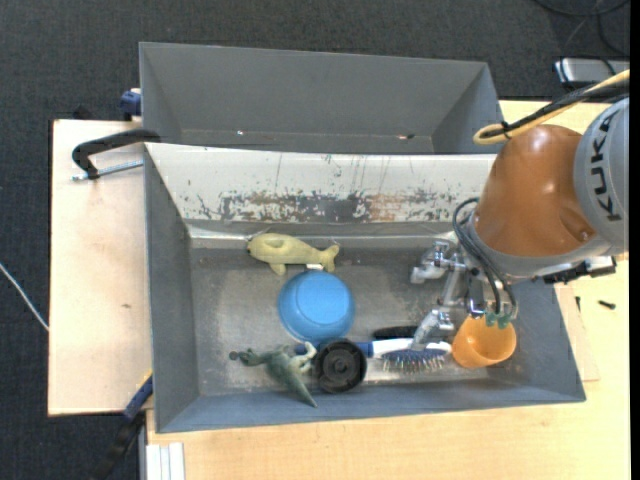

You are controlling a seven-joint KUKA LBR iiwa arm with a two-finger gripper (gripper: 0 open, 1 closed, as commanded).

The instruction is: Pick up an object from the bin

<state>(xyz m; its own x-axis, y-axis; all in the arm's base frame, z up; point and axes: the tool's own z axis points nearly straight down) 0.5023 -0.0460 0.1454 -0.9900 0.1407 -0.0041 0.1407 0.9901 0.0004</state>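
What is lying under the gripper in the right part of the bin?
A brush with a blue-white handle lies below the gripper, an orange cup beside it. The arm covers the cup's upper edge and the floor behind it.

An orange cup (486,343) sits in the front right corner of the bin (170,298). Just left of it a brush (408,356) lies flat along the front wall. It has a blue and white handle, and the bristle end is nearest to the cup. Further left in the same row are a black round thing (341,365) and a green toy dinosaur (282,366), which lies on its side. A blue bowl (316,306) rests in the middle. A pale yellow toy whale (292,252) lies behind it, near the back wall.
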